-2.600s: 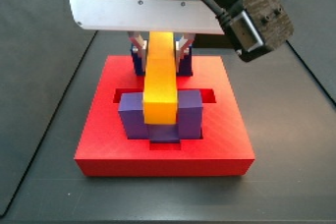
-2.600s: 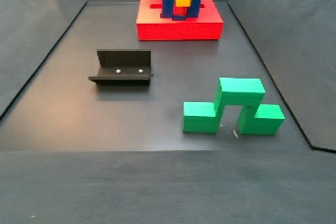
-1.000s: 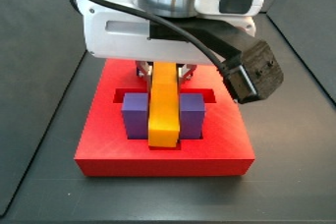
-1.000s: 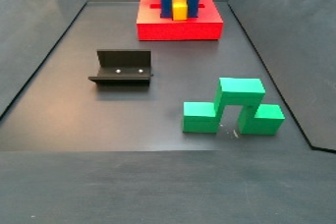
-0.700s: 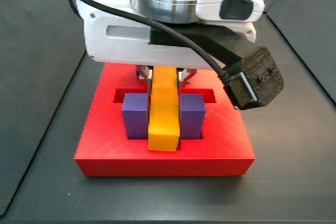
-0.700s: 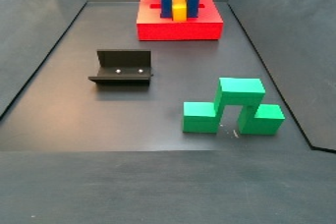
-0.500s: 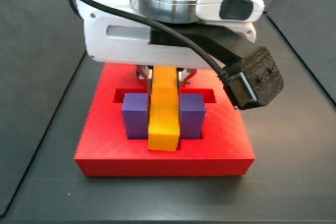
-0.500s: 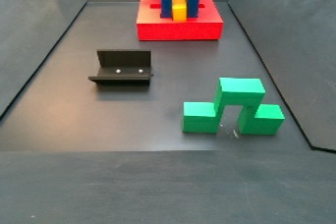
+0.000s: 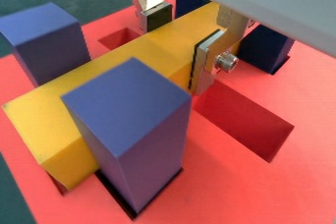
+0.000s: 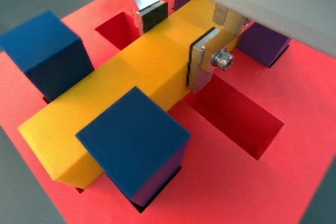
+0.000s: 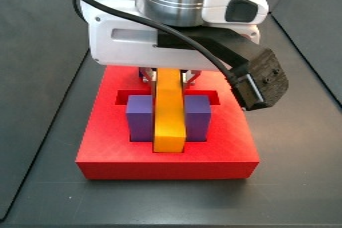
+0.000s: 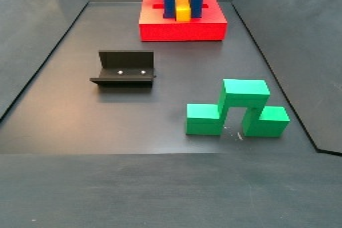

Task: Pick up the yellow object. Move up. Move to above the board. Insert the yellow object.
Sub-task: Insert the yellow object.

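Note:
The yellow object [image 9: 112,95] is a long yellow-orange bar lying flat between the blue-purple posts [image 9: 132,120] of the red board [image 9: 300,90]. It also shows in a wrist view [image 10: 125,95] and in both side views [image 11: 170,112] [image 12: 182,6]. My gripper [image 9: 180,43] stands over the far half of the board [image 11: 120,157] and is shut on the yellow object, one silver finger with a dark pad on each long side [image 10: 176,39]. The bar's near end sits low between the front pair of posts [image 11: 139,117]. The rear posts are mostly hidden behind the gripper [image 11: 167,72].
The board [image 12: 181,30] lies at the far end of the dark floor. The fixture [image 12: 124,69] stands mid-floor to the left. A cluster of green blocks [image 12: 241,107] sits to the right, nearer the front. A black camera box [image 11: 261,77] hangs beside the wrist.
The gripper has come down with the yellow object. The bar was raised above the posts and now lies lower between them, sinking slightly over the last second.

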{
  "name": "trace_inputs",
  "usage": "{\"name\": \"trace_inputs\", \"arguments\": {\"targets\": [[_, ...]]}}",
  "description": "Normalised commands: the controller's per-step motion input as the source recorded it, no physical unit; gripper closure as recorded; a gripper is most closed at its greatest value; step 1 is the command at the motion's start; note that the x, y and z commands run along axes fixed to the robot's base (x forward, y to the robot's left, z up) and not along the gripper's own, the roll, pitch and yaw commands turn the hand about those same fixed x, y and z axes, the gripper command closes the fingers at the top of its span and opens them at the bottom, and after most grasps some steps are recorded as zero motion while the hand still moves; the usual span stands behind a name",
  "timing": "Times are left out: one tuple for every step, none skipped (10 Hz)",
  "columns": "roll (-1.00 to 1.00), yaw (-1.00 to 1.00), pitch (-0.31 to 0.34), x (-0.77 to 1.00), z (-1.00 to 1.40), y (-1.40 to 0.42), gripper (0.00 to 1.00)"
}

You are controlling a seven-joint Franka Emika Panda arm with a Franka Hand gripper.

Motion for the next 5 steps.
{"name": "trace_inputs", "arguments": {"targets": [[0.05,0.1,0.0,0.0,-0.04,0.0,1.0],[0.01,0.03,-0.009,-0.05,-0.12,0.0,1.0],[0.01,0.03,-0.024,-0.08,-0.19,-0.01,1.0],[0.03,0.02,-0.016,-0.05,-0.16,-0.02,1.0],[0.0,0.0,0.0,0.0,0.0,0.0,1.0]]}}
